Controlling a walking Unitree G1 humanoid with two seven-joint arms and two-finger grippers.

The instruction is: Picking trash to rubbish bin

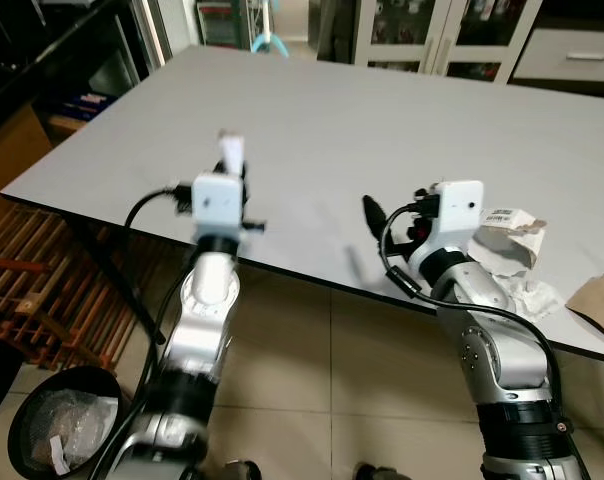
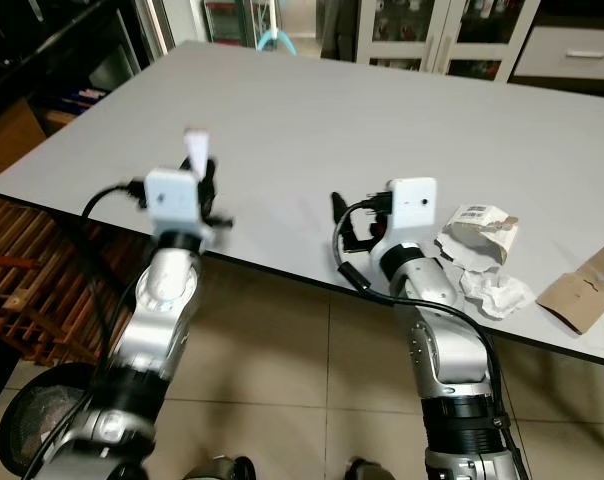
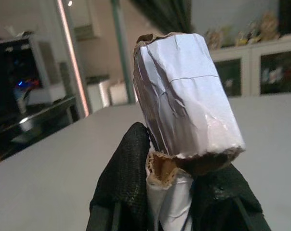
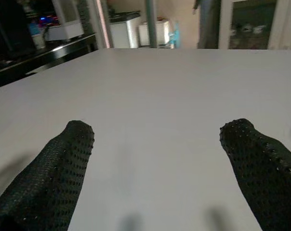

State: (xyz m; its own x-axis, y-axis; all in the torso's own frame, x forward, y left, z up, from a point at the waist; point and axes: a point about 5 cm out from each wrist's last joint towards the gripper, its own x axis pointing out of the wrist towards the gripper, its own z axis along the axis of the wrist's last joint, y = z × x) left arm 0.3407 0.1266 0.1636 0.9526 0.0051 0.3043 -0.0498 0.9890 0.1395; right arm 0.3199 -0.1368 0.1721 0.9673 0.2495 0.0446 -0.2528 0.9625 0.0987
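Now | left end effector (image 3: 172,192) pinches wrapper (image 3: 184,96), base hidden | right end effector (image 4: 160,139) spread

The smooth matt grey table (image 1: 312,120) bears crumpled white paper (image 1: 517,275) and torn brown cardboard (image 1: 600,298). Above its near edge, textured black rubbery fingers (image 3: 121,187) pinch a creased white paper wrapper (image 3: 184,101).

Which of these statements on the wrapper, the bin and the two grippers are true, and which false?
1. The left gripper holds a white wrapper. True.
2. The right gripper is shut on crumpled paper. False: its jaws stand open and empty over the table.
3. The bin stands on the table. False: it is on the floor, at the robot's left.
4. Crumpled paper lies on the table near the right arm. True.
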